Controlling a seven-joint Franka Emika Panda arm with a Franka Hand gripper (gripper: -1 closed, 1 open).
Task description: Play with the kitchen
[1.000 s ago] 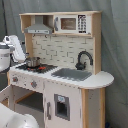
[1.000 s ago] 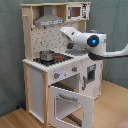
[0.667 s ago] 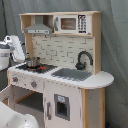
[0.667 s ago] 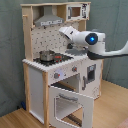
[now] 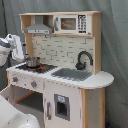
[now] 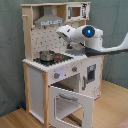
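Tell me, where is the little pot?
The small metal pot sits on the black hob at the first exterior view's left of the kitchen, under the hood, away from the sink.

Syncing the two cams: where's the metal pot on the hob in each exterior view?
First exterior view: pot left of centre, on the hob, under the hood.
Second exterior view: pot left of centre, on the hob, above the open oven door.
Shared landmark: hood.
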